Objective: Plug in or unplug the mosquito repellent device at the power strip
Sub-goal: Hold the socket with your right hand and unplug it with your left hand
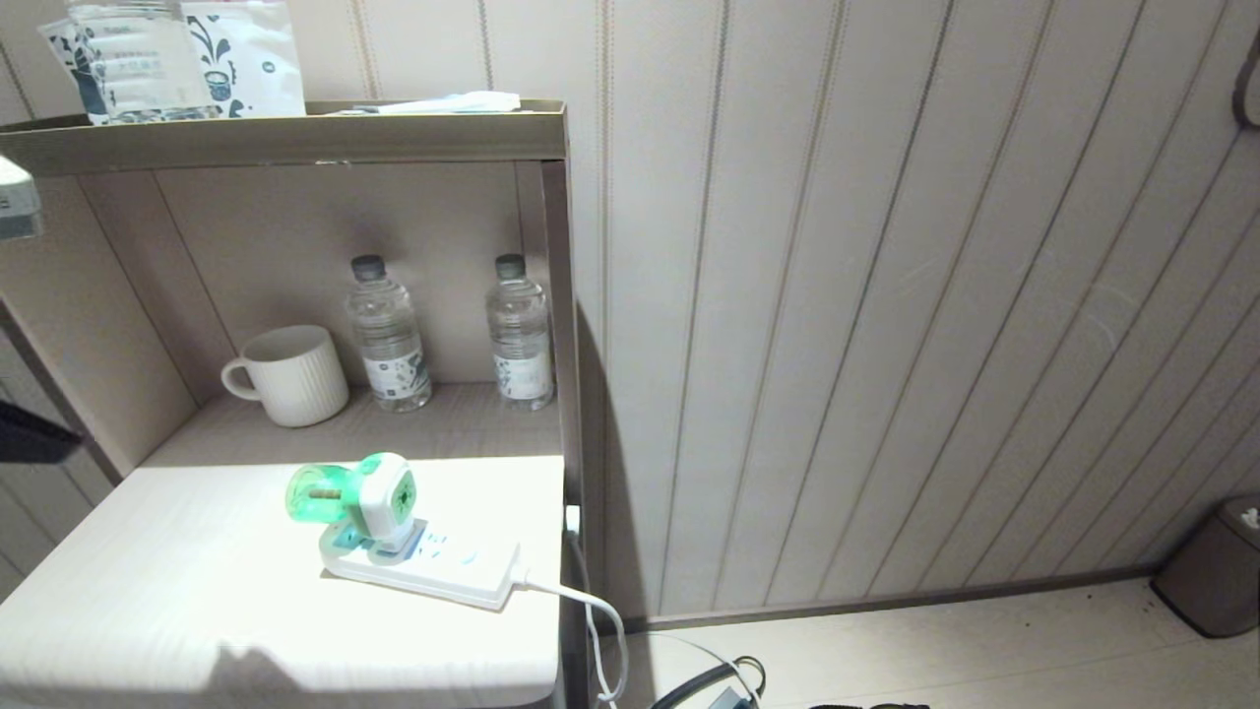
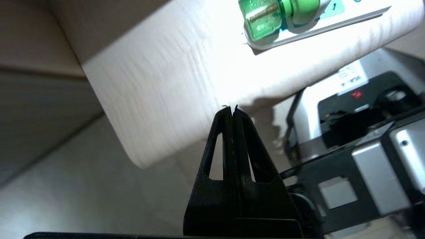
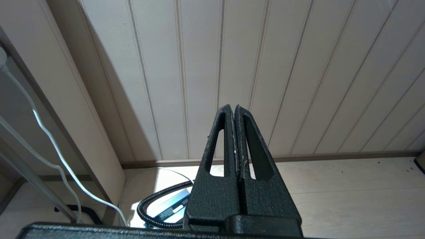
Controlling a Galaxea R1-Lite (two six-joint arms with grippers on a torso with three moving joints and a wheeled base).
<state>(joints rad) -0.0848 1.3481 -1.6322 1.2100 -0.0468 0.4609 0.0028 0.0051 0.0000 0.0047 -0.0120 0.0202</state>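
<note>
The mosquito repellent device point(image 1: 359, 500), a green bottle with a white head, sits plugged into the left end of the white power strip point(image 1: 433, 566) on the white table; its bottle points left. The left wrist view catches the device point(image 2: 265, 20) and the power strip point(image 2: 335, 20) from beyond the table's edge. My left gripper point(image 2: 232, 109) is shut and empty, well short of the device, off the table's left side. My right gripper point(image 3: 231, 108) is shut and empty, low beside the table, facing the panelled wall. Only my left gripper shows in the head view, at its left edge.
A white mug point(image 1: 290, 374) and two clear water bottles point(image 1: 389, 335) point(image 1: 519, 330) stand in the shelf niche behind the table point(image 1: 148, 591). The strip's white cable point(image 1: 591, 615) drops over the table's right edge. A small bin point(image 1: 1216, 566) stands on the floor at right.
</note>
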